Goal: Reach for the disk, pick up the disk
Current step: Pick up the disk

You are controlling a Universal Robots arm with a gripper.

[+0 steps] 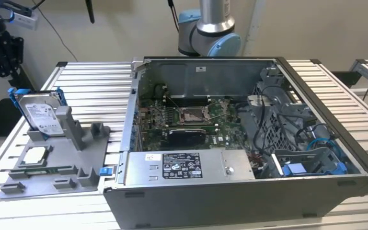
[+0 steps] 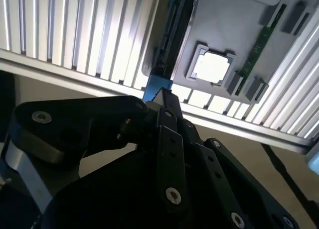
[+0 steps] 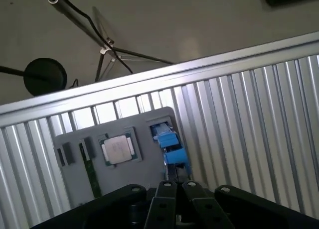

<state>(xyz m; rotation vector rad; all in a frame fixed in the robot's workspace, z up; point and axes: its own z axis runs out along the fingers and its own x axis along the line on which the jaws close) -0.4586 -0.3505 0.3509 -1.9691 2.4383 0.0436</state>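
The disk (image 1: 40, 113) is a silver-grey drive with a white label in a blue caddy. It stands tilted on its edge in the grey fixture (image 1: 75, 165) at the exterior view's left. My black gripper (image 1: 0, 67) hangs above and to the left of it, well apart. In both wrist views the fingers (image 2: 167, 139) come together at the tips with nothing between them. Beyond the fingertips (image 3: 167, 190), the disk (image 3: 170, 142) shows edge-on as a dark slab (image 2: 169, 40) with blue ends.
A small square silver chip (image 1: 36, 154) lies in the fixture beside the disk. An open computer case (image 1: 248, 143) stands on the slatted metal table (image 1: 97, 84) to the exterior view's right, with a blue bracket (image 1: 299, 170) inside. The arm's base (image 1: 210, 33) rises behind it.
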